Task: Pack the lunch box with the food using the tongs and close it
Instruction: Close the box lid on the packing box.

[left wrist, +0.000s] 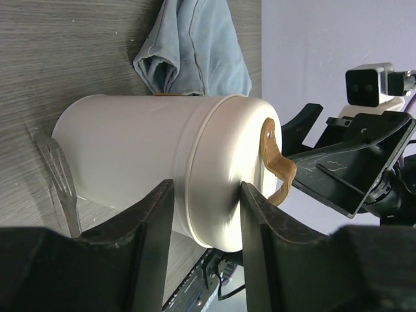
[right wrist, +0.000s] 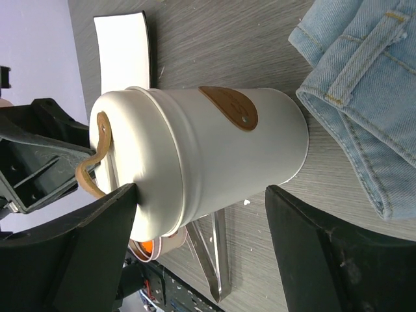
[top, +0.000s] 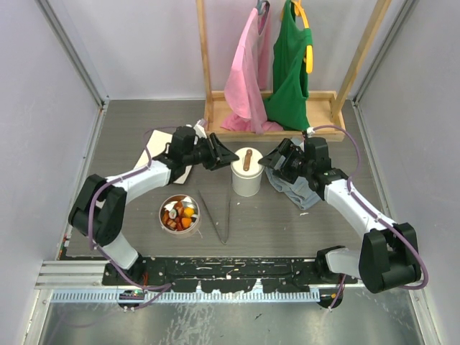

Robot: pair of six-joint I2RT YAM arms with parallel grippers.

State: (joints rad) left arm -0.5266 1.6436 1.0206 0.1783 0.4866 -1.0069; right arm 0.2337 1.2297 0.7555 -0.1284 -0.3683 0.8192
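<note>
On the left of the tabletop (top: 129,136) lies a flat white slab (top: 162,141), partly under the left arm. Nearer the bases, a round bowl (top: 162,220) holds the food (top: 180,214), small orange, red and dark pieces. Just to its right the tongs (top: 223,236) lie flat, their two arms spread toward the far side.

The left end effector (top: 223,159) reaches the white cylindrical lunch box (top: 246,183) from the left. In the left wrist view its fingers (left wrist: 153,240) straddle the rim of the lid (left wrist: 227,149); whether they clamp it I cannot tell. The lunch box stands upright at the centre with its lid on and a brown strap (top: 246,158) across the top.

The right end effector (top: 270,162) faces the lunch box from the right, released, its jaws open but narrower than the box, one finger against the side of the lid. Beneath the right arm lies a crumpled denim garment (top: 300,195). At the far edge, a wooden rack (top: 273,108) carries a pink garment (top: 248,79) and a green one (top: 287,72).
</note>
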